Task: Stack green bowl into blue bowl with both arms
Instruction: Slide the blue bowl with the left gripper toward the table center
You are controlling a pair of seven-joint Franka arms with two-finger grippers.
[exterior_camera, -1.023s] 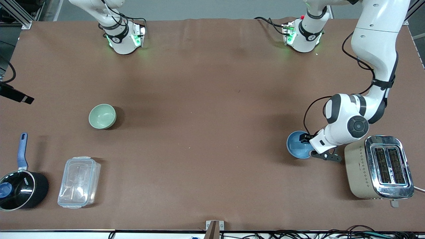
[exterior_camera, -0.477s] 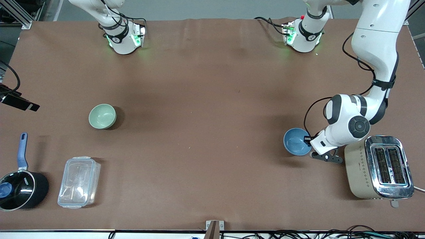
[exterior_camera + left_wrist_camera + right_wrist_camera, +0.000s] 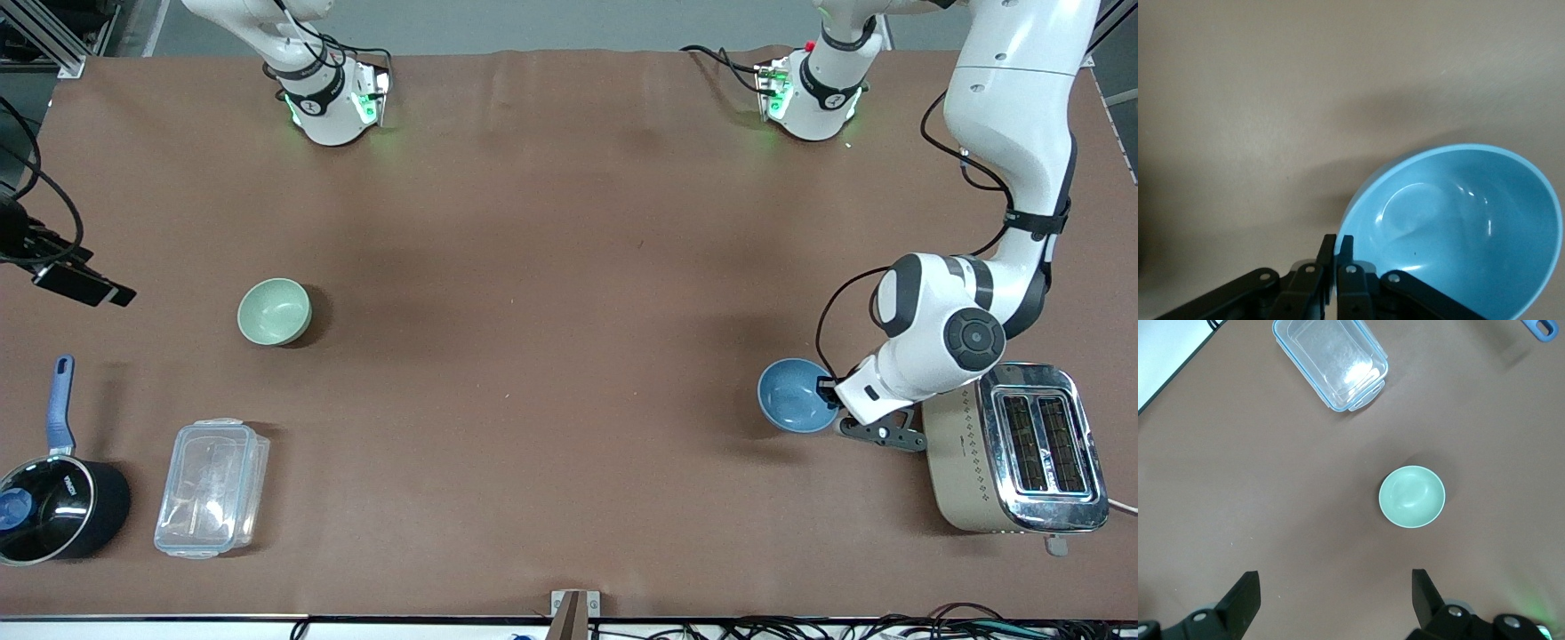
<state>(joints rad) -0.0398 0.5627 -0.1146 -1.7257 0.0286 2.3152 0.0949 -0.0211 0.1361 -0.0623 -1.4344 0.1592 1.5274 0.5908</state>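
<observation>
The left gripper (image 3: pixel 832 392) is pinching the rim of the blue bowl (image 3: pixel 796 395), its fingers (image 3: pixel 1337 257) pressed together on the edge nearest the toaster (image 3: pixel 1013 447). In the left wrist view the blue bowl (image 3: pixel 1458 233) is showing tilted, its pale inside turned toward the camera, with the brown table (image 3: pixel 1271 100) spreading out past it. The bowl is sitting toward the left arm's end of the table, just beside the toaster; whether it is touching the tabletop cannot be told.

The green bowl (image 3: pixel 274 311) is standing upright on the table (image 3: pixel 533 267) toward the right arm's end, well apart from the blue bowl. Nearer to the front camera than the green bowl, a clear plastic container (image 3: pixel 212 488) is lying with its lid on, and a black saucepan (image 3: pixel 55 507) with a blue handle is resting beside it.

The right gripper (image 3: pixel 1335 600) is hovering high over the table with its fingers (image 3: pixel 1243 597) spread wide, holding nothing. From its wrist camera the green bowl (image 3: pixel 1411 497) and the container (image 3: pixel 1330 361) are lying below it.
</observation>
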